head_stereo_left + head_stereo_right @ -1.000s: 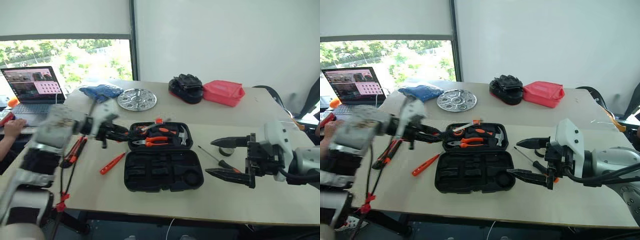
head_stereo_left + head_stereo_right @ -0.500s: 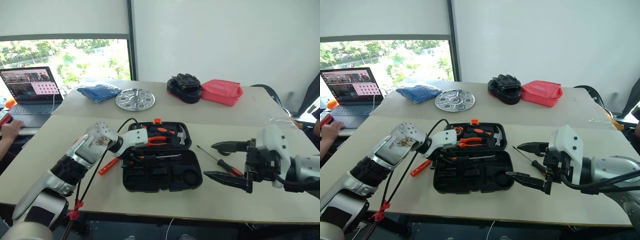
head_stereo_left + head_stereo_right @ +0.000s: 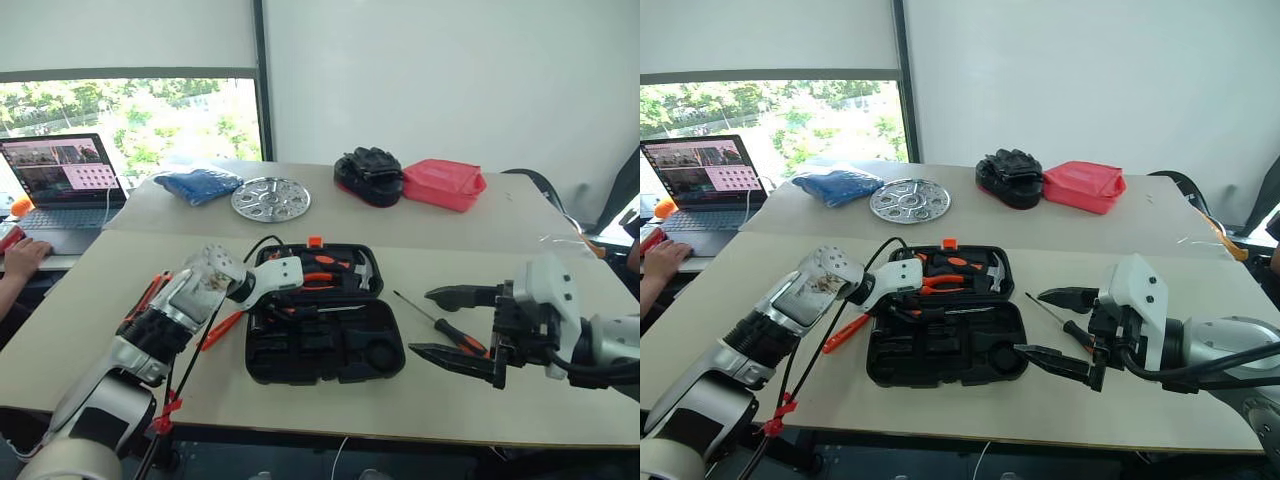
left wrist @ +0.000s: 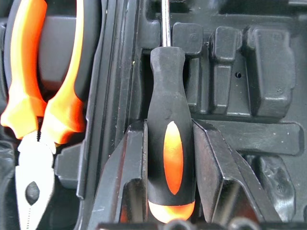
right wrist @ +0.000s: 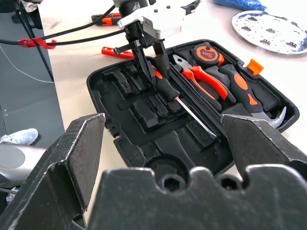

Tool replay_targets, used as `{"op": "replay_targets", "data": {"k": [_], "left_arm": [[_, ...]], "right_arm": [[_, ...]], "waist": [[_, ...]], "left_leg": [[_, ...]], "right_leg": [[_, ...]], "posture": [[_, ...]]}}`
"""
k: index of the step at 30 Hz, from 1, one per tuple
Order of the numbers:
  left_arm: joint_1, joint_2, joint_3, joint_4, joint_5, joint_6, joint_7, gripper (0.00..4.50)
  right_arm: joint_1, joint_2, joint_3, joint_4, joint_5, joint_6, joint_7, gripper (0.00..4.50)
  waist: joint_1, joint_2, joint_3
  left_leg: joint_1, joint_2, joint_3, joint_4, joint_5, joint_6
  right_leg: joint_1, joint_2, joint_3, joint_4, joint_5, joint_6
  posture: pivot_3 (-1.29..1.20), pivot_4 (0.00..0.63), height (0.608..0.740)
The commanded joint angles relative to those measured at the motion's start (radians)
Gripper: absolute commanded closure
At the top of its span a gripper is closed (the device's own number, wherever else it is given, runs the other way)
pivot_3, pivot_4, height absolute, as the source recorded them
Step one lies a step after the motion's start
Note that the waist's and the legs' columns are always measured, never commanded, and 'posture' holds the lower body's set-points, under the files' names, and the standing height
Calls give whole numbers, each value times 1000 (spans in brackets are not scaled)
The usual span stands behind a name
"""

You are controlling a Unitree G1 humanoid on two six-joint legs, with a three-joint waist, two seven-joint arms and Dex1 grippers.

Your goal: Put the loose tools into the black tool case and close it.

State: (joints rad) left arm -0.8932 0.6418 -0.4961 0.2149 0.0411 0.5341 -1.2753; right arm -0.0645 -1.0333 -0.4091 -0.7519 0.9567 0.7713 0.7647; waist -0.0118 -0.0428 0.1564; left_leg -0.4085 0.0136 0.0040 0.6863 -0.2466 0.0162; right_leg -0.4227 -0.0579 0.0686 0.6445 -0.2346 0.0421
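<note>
Left tool (image 4: 170,158) clamped on black-and-orange screwdriver (image 4: 169,139), lowering into tool case (image 3: 325,345) recess at 9 o'clock; right tool (image 3: 1058,328) wide open, empty, waiting.

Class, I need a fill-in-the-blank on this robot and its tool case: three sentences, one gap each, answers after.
1. The left gripper is shut on a black-and-orange ____.
2. The black tool case lies ____ on the table.
3. The right gripper holds ____, its fingers spread wide.

Missing words: screwdriver; open; nothing

Laptop (image 3: 62,185), perforated metal disc (image 3: 271,199), black gloves (image 3: 371,174), red pouch (image 3: 444,184).
</note>
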Motion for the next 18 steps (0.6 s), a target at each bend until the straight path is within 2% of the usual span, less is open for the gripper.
{"op": "replay_targets", "data": {"k": [1, 7, 8, 10, 11, 15, 18], "left_arm": [[-45, 5, 14, 7, 20, -43, -15, 2274], [-101, 22, 68, -25, -40, 16, -95, 60], [-116, 25, 80, -35, -65, 34, -123, 402], [-146, 29, 100, -49, -100, 33, -168, 471], [-159, 26, 104, -49, -106, 22, -178, 1037], [-156, 10, 82, -28, -76, -36, -161, 2475], [-118, 11, 46, 5, -20, -173, -141, 3569]], "right_arm": [[0, 3, -38, -27, 10, -10, -17, 0], [4, 8, -34, -28, 10, -14, -26, 0], [5, 9, -33, -26, 8, -16, -26, 0], [10, 11, -33, -23, 3, -19, -25, 0], [13, 13, -32, -23, 1, -20, -24, 0], [24, 11, -24, -23, -23, -25, -23, 0], [30, 9, -21, -23, -38, -25, -28, 0]], "waist": [[0, 0, 0], [1, 0, 0], [0, 0, 0], [0, 0, 0], [0, 0, 0], [0, 0, 0], [-2, 0, 0]], "left_leg": [[0, 0, 0, 0, 0, 0], [0, 0, 0, 1, 0, 0], [-1, 0, 0, 1, 0, 0], [-1, 0, 0, 1, 0, 0], [-1, 0, 0, 1, 0, 0], [0, 0, 0, 1, 0, 0], [0, 0, 0, 1, 0, 0]], "right_leg": [[0, 0, 0, 0, 0, 0], [0, 0, 0, 1, 0, 0], [0, 0, 0, 1, 0, 0], [0, 0, 0, 1, 0, 0], [0, 0, 0, 0, 0, 0], [0, 0, 0, 0, 0, 1], [1, 0, 0, 1, 0, 1]], "posture": [[0, 150, 740], [0, 150, 740], [0, 150, 740], [0, 150, 740], [0, 150, 740], [0, 150, 740], [0, 150, 740]]}}
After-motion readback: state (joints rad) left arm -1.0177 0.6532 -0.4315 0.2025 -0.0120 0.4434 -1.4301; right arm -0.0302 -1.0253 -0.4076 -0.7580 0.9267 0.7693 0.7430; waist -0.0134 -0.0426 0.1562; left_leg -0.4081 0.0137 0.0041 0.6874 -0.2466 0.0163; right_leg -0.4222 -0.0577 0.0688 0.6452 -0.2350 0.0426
